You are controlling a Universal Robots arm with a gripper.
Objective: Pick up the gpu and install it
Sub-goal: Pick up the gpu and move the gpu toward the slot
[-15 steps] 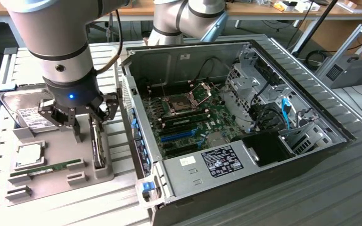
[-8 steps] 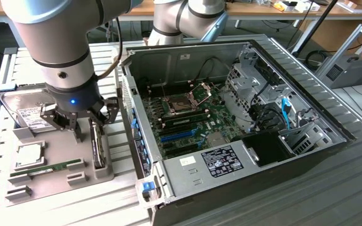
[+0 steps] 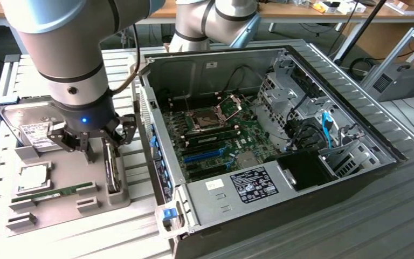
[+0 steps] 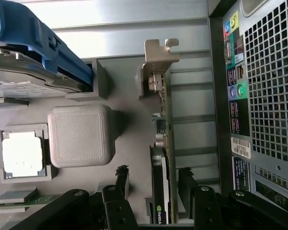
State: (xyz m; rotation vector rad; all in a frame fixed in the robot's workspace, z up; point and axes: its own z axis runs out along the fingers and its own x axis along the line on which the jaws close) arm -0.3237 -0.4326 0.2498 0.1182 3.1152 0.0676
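The gpu (image 3: 111, 171) stands on edge in a slot of the grey parts holder (image 3: 63, 213), at the exterior view's left of the computer case. It is a thin dark card; in the wrist view the gpu (image 4: 164, 129) shows edge-on, with its silver end bracket (image 4: 159, 55) at the far end. My gripper (image 3: 105, 143) hangs just above the card's near end. Its black fingers (image 4: 119, 191) stand open, one on each side of the card, and my gripper (image 4: 156, 190) is not touching it.
The holder also carries a silver hard drive (image 3: 28, 128) in a blue frame, a square processor (image 3: 33, 177) and a green memory stick (image 3: 52, 192). The open computer case (image 3: 336, 178) lies right beside the holder, motherboard (image 3: 214, 145) exposed. Its perforated rear panel (image 4: 269, 96) is close to the card.
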